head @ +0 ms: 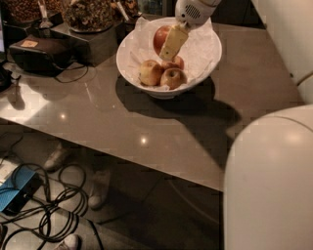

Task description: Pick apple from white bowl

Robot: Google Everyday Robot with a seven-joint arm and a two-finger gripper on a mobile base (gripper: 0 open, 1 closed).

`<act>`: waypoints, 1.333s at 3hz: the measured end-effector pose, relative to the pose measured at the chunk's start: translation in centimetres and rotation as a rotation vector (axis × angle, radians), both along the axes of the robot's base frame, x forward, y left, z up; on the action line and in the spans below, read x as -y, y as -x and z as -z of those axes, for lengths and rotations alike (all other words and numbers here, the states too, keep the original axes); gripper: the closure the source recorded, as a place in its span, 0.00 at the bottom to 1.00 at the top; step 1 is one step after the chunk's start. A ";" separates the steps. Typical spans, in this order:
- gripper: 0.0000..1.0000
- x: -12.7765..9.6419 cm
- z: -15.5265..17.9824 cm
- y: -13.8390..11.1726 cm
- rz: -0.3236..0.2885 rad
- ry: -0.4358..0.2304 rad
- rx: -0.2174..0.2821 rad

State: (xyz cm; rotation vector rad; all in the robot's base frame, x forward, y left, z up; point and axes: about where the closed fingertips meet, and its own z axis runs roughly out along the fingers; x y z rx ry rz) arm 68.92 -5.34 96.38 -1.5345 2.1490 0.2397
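Observation:
The white bowl (128, 73), lined with crumpled white paper, stands at the back of the grey table. The deep red apple (159, 35) is raised above the smaller yellow-green apples (150, 72) that lie in the bowl. My gripper (165, 48) reaches down into the bowl from above. Its pale yellow finger (174, 42) lies against the right side of the red apple; the other finger is hidden behind the apple. The gripper is shut on the apple.
A black box (41, 51) with a cable and dark containers of snacks (88, 12) stand left of the bowl. My white body (274, 185) fills the lower right. The table's front edge (146, 163) runs diagonally; cables (49, 205) and a blue device (17, 193) lie on the floor.

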 end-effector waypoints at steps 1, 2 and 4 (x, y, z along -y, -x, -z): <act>1.00 -0.3 -3.2 3.2 -0.043 -0.026 0.072; 1.00 -1.5 -5.3 7.0 -0.153 -0.027 0.111; 1.00 -2.4 -6.3 10.8 -0.285 0.011 0.141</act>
